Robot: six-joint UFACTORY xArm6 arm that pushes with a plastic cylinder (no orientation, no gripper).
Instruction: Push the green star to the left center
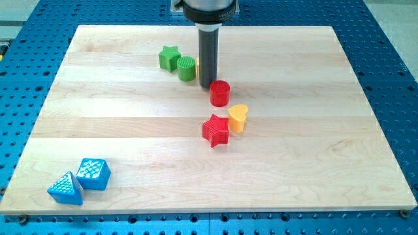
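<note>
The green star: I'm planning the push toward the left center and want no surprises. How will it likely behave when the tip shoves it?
The green star looks squat and flat-based, so it will probably slide, not tip. Its points may make it spin under an off-centre push. The green cylinder sits against its right side, between it and my tip, so both may move together.

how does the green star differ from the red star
The green star sits near the view's top, touching the green cylinder; the red star lies mid-board beside the yellow heart. My tip is nearer the green star. Both are star-shaped.
</note>
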